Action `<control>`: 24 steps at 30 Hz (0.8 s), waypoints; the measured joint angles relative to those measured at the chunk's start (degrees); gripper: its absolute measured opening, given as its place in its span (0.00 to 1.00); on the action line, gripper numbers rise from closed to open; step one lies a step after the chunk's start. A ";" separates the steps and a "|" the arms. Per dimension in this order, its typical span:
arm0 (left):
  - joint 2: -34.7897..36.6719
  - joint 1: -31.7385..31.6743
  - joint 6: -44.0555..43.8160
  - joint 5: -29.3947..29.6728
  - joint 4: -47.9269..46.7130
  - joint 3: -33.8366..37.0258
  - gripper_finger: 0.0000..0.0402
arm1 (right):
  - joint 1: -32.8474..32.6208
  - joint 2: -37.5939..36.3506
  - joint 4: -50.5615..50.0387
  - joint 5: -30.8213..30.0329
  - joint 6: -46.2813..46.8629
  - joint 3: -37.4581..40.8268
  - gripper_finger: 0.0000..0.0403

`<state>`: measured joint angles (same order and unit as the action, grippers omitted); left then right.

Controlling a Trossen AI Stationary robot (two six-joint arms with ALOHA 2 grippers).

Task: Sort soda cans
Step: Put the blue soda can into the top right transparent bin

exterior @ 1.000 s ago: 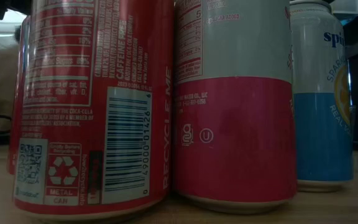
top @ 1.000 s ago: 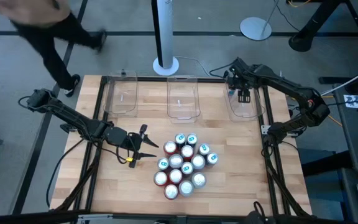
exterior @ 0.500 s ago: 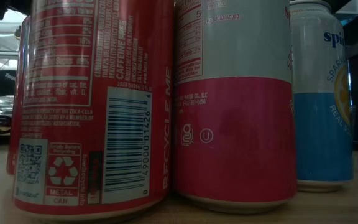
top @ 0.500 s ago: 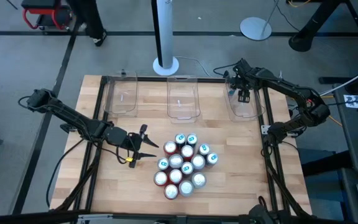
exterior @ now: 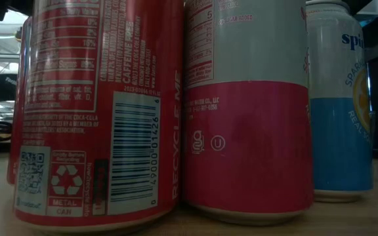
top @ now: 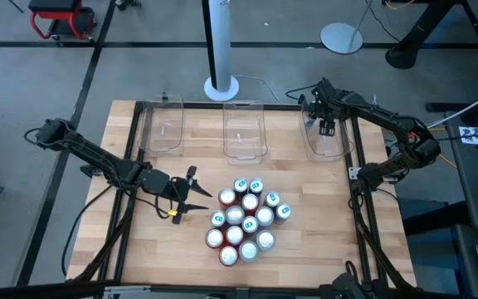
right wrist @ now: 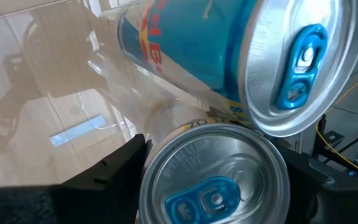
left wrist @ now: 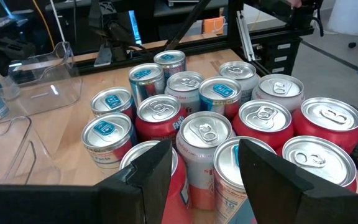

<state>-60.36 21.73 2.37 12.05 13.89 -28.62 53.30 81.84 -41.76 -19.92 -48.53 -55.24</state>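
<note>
While the left gripper (top: 191, 197) waits high over the table just left of the cluster, its jaws standing apart with nothing between them, the work in hand belongs to the other arm. The soda cans (top: 243, 221) stand upright and packed, touching one another, in the near middle of the table (top: 139, 249). Red, silver-and-red and teal ones are mixed together. Along the far edge sit three clear bins: the left bin (top: 163, 126) and the middle bin (top: 245, 131) look unfilled from above. Over the right bin (top: 329, 148) hangs the right gripper (top: 325, 127) with a teal can (right wrist: 215, 182) between its jaws. Whether it is clamped on that can or has let go I cannot tell. A second teal can (right wrist: 185, 46) already lies tilted on its side in that bin, just beside the first. To place this one well, I judge, it should go down onto bare bin floor clear of the lying can, the release coming only once it is low, then a straight lift out so neither can is knocked or the bin wall caught
</note>
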 joint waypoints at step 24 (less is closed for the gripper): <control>0.00 0.01 -0.48 -0.02 0.01 0.00 0.44 | 0.00 0.04 -0.65 -2.66 -2.97 -1.46 0.77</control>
<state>-60.36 21.74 1.89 12.03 13.90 -28.62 53.30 81.89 -42.41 -22.58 -51.51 -56.71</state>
